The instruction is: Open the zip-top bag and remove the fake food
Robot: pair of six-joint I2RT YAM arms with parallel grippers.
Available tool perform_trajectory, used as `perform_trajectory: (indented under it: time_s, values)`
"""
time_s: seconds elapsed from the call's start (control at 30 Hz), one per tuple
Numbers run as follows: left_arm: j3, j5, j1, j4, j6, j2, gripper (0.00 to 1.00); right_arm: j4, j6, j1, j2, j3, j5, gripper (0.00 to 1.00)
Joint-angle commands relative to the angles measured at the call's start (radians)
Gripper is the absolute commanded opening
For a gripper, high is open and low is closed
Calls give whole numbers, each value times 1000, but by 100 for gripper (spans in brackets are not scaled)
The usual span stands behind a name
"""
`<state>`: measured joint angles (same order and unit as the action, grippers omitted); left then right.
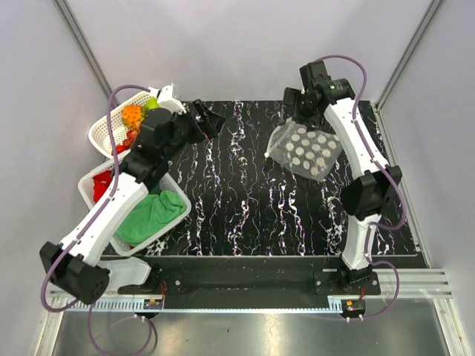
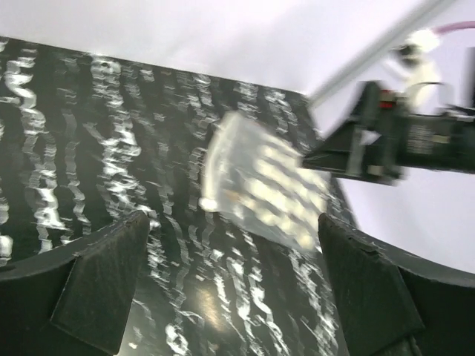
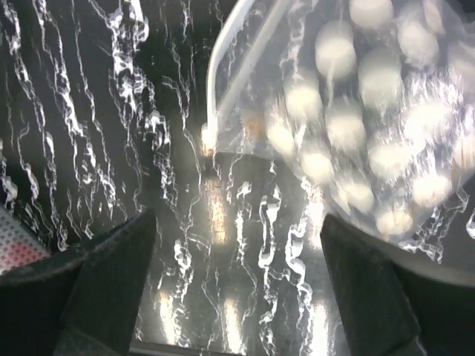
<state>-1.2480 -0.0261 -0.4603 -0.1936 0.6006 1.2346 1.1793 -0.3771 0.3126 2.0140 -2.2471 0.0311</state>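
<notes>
The zip-top bag [image 1: 304,150], clear with white dots, lies flat on the black marbled mat at the back right. It also shows in the left wrist view [image 2: 260,185] and in the right wrist view [image 3: 356,104]. My right gripper [image 1: 292,111] is open just behind the bag's back-left corner, its jaws wide apart over bare mat [image 3: 239,222]. My left gripper [image 1: 211,117] is open and empty at the back left of the mat, facing the bag [image 2: 231,230]. The fake food lies in the white basket [image 1: 100,133]: an orange bumpy piece [image 1: 132,115], a yellow-green pear [image 1: 151,104] and a red piece [image 1: 130,138].
A second white basket [image 1: 174,193] at the left holds a green cloth [image 1: 152,213] and a red cloth [image 1: 101,185]. White walls close in the back and both sides. The mat [image 1: 237,200] lies between the arms.
</notes>
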Motion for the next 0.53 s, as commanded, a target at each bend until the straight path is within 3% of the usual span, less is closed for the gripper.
perform_trajectory:
  time_s: [0.0, 0.13, 0.33, 0.5]
  values:
    - [50, -119, -78, -12, 30, -98, 99, -143, -40, 23, -298, 261, -107, 100]
    - [145, -222, -101, -24, 161, -231, 99, -295, -107, 28, -561, 670, -215, 100]
    - [378, -282, -121, 17, 306, -437, 99, -452, -233, 29, -940, 1134, -298, 100]
    - [537, -308, -124, 95, 384, -645, 99, -563, -362, 29, -1259, 1353, -402, 100]
